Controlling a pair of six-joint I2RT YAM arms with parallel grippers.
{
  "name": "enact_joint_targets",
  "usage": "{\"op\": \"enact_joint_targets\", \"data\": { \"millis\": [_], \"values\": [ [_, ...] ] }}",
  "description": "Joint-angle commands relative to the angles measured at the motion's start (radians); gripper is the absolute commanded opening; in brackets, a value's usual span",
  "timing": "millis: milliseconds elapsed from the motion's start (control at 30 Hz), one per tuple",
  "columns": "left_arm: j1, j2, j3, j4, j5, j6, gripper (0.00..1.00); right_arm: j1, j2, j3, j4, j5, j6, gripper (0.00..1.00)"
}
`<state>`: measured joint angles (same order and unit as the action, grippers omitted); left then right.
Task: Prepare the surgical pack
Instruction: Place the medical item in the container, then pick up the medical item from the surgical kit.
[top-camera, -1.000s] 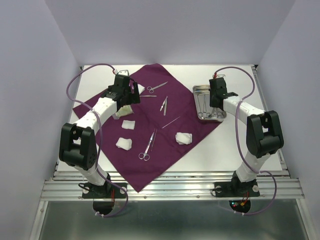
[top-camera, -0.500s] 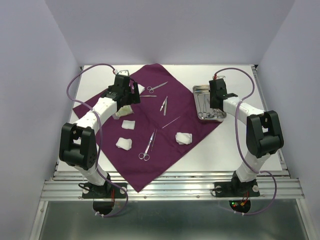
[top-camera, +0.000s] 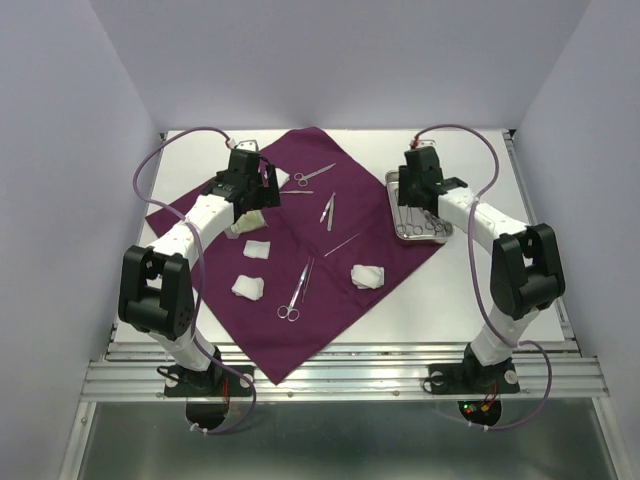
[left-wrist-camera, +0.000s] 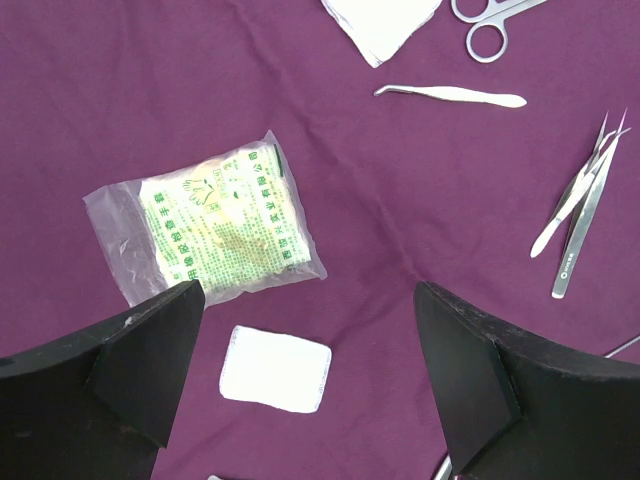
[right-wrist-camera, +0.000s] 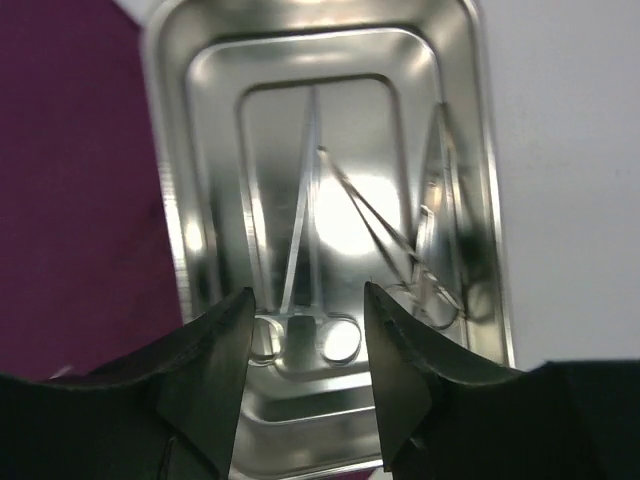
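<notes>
Purple cloth wrap lies spread on the white counter; nearest on it are gauze wads and a long scissor-like instrument. Further back, left claw is released, fingers wide apart, hovering over a green-printed plastic packet lying on the cloth. Right claw is released too, empty, above the steel tray at the cloth's right corner, instruments inside.
</notes>
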<state>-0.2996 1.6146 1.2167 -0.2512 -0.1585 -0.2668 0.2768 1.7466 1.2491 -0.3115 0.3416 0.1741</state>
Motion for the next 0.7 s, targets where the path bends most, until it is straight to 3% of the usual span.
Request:
{"op": "enact_joint_targets", "data": {
  "millis": [0, 200, 433, 667],
  "values": [
    [-0.003, -0.019, 0.001, 0.023, -0.016, 0.001, 0.99, 0.128, -0.004, 0.121, -0.043, -0.027, 0.1, 0.54],
    [-0.003, -0.025, -0.003, 0.021, -0.026, 0.003, 0.99, 0.252, 0.086, 0.226, -0.121, -0.021, 0.304, 0.52],
    [-0.003, -0.019, -0.003, 0.023, -0.027, 0.003, 0.99, 0.349, 0.168, 0.225, -0.175, 0.03, 0.602, 0.52],
    [-0.003, -0.016, -0.006, 0.024, -0.024, 0.008, 0.99, 0.414, 0.231, 0.233, -0.198, 0.03, 0.7, 0.51]
  ]
}}
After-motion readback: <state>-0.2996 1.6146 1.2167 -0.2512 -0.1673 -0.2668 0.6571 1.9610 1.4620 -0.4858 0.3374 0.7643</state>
